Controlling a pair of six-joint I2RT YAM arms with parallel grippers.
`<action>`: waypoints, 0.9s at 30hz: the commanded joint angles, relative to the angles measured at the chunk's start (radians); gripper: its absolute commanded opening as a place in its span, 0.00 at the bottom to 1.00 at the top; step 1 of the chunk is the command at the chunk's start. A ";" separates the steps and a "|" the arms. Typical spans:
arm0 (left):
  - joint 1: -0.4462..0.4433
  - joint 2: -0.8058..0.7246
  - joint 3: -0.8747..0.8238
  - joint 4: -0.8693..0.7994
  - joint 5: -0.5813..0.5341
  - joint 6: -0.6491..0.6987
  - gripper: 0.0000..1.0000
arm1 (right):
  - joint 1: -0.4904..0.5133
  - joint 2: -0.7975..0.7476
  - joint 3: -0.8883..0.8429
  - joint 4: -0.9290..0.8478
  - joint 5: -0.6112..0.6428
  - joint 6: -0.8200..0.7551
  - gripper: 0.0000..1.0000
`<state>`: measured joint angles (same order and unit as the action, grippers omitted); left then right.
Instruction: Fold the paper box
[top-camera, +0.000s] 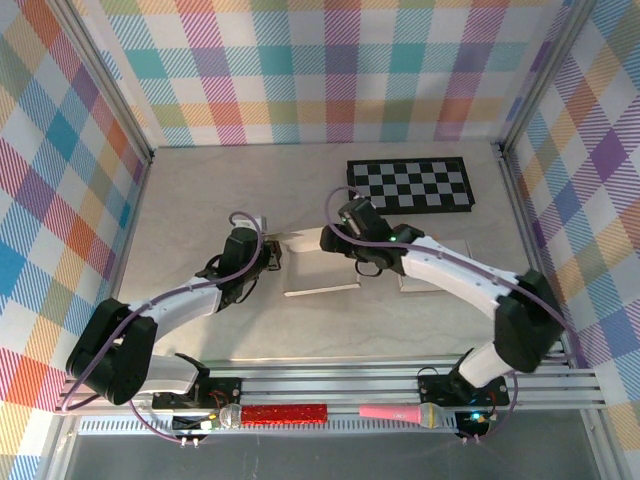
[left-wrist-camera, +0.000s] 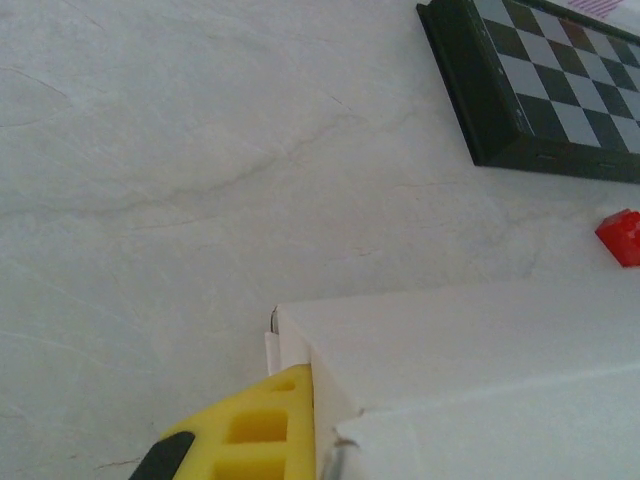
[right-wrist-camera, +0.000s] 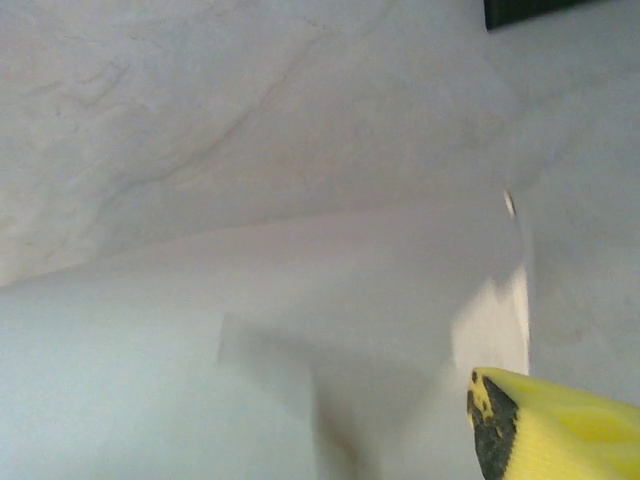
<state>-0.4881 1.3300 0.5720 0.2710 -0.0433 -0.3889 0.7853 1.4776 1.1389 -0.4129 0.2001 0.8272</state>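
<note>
At paper box (top-camera: 320, 264) left edge, brace wall with left pincer (top-camera: 272, 256), pinched shut on it. Over box, right pincer (top-camera: 338, 240) opening: wide; press panel along crease, gently.

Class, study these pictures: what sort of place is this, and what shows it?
Probably a robot test bench in a lab: a left arm and right arm bolted to a metal rail, checked cloth walls enclosing a pale table, and props such as a chessboard.
</note>
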 joint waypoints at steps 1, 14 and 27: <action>-0.019 -0.008 0.012 -0.019 0.005 0.019 0.00 | 0.004 -0.094 0.001 -0.160 -0.079 0.239 0.76; -0.070 0.031 0.076 -0.066 -0.058 0.060 0.00 | -0.054 -0.099 0.210 -0.328 -0.016 0.225 0.76; -0.092 0.057 0.096 -0.073 -0.084 0.071 0.00 | -0.433 0.164 0.328 -0.464 -0.605 0.112 0.69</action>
<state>-0.5690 1.3735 0.6399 0.2127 -0.1154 -0.3397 0.3389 1.5455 1.4143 -0.7673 -0.1810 1.0149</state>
